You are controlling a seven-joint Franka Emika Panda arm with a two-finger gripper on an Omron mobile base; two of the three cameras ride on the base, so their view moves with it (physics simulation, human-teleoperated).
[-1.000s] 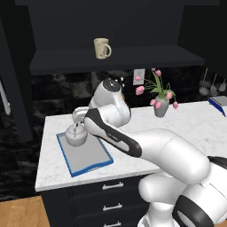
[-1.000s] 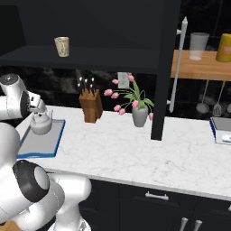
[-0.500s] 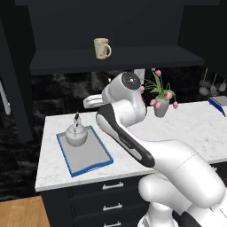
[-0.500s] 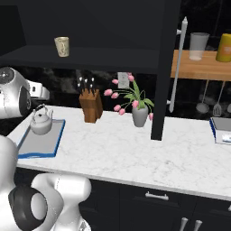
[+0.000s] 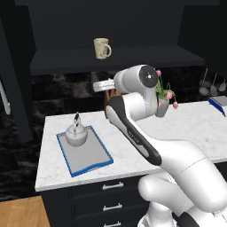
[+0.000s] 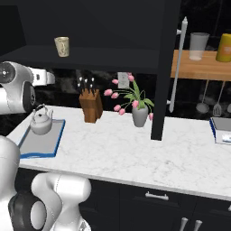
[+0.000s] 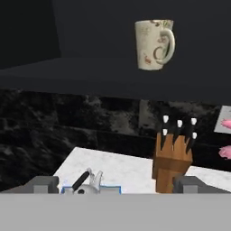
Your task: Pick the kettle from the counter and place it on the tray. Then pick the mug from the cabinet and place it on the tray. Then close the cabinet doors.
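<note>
The silver-grey kettle (image 5: 76,133) (image 6: 41,122) stands upright on the blue-rimmed tray (image 5: 91,162) (image 6: 38,146) at the left end of the white counter (image 5: 190,124). Only its top shows at the bottom of the hand view, as the kettle (image 7: 88,184). The cream mug (image 5: 102,48) (image 6: 62,46) (image 7: 154,43) stands on the shelf of the dark cabinet (image 5: 66,60). My gripper (image 5: 102,84) (image 6: 44,77) (image 7: 117,187) hangs open and empty above and in front of the kettle, below the shelf. The cabinet doors stand open: one door (image 6: 164,67) shows its silver handle (image 6: 178,63).
A wooden knife block (image 6: 91,106) (image 7: 173,160) stands at the back of the counter right of the tray. A grey vase of pink flowers (image 6: 140,115) (image 5: 163,106) is further right. A blue-edged object (image 6: 221,130) lies at the far right. Drawers (image 5: 111,186) run below.
My hand has risen from the kettle and swung up toward the shelf, jaws staying open. The kettle has stayed put on the tray.
</note>
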